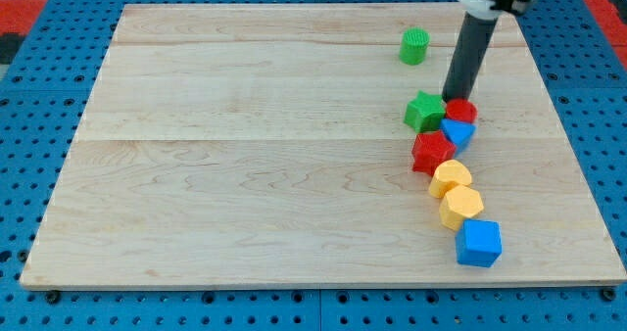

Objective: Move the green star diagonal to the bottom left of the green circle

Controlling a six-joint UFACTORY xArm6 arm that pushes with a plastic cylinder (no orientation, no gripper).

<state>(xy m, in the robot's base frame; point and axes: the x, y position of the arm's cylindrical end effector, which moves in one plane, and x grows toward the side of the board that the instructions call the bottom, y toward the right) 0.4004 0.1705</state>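
The green star [424, 111] lies on the wooden board [245, 155] at the view's right. The green circle [414, 46] stands well above it, toward the view's top. My tip [452, 98] is just right of the star's upper edge and above the red circle [460, 112], close to both. The star touches the red circle on its right and the red star [432, 151] below it.
A chain of blocks runs down from the green star: the red circle, a blue block [457, 132], the red star, a yellow heart [451, 176], a yellow hexagon [460, 207] and a blue cube [479, 243]. The board's right edge [578, 155] is close by.
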